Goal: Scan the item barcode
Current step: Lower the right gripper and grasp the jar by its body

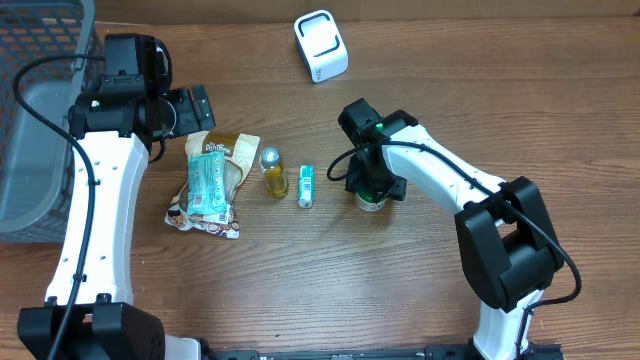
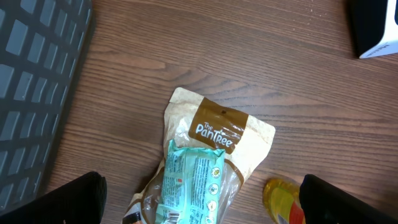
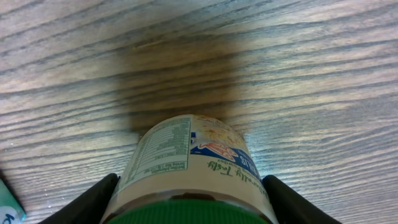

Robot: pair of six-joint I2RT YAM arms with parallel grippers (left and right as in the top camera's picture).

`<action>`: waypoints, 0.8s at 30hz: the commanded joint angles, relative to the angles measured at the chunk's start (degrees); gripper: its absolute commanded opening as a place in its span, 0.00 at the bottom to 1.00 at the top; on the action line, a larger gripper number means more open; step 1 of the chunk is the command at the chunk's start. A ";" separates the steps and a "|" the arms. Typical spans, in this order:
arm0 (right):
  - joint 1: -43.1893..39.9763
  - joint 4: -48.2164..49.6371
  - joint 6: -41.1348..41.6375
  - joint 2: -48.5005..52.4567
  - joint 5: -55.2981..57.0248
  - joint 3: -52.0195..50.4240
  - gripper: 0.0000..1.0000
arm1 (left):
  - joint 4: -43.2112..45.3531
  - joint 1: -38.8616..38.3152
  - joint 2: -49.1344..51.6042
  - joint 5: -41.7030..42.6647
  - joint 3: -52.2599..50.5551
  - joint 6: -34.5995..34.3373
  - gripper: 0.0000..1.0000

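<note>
A jar [image 3: 186, 162] with a green lid and a printed label stands upright on the wooden table. My right gripper [image 3: 189, 199] straddles it from above, one black finger on each side. From overhead only a bit of the jar [image 1: 371, 203] shows beneath the right gripper [image 1: 372, 190]. The white scanner [image 1: 321, 45] sits at the far middle of the table. Over a teal packet [image 2: 193, 183], my left gripper [image 2: 202, 199] hangs wide open and holds nothing; the packet lies on a brown PanTree bag [image 2: 217, 127].
A small yellow bottle [image 1: 273, 172] and a teal tube [image 1: 307, 185] lie between the bag [image 1: 235, 150] and the jar. A grey basket [image 1: 30, 130] stands at the left edge. The scanner's corner [image 2: 376, 34] shows at the upper right of the left wrist view.
</note>
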 commanded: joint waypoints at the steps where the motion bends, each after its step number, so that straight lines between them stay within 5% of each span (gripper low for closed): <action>1: -0.15 0.31 0.09 0.22 -0.37 -0.74 0.62 | -0.07 0.09 0.09 0.26 1.46 -0.37 0.99; 19: -0.15 0.98 0.09 0.28 -0.48 -1.31 0.71 | -0.07 0.09 0.09 0.26 1.46 -0.37 1.00; 24: -0.17 0.92 0.07 0.28 -0.50 -1.31 0.62 | -0.07 0.09 0.09 0.26 1.46 -0.37 0.99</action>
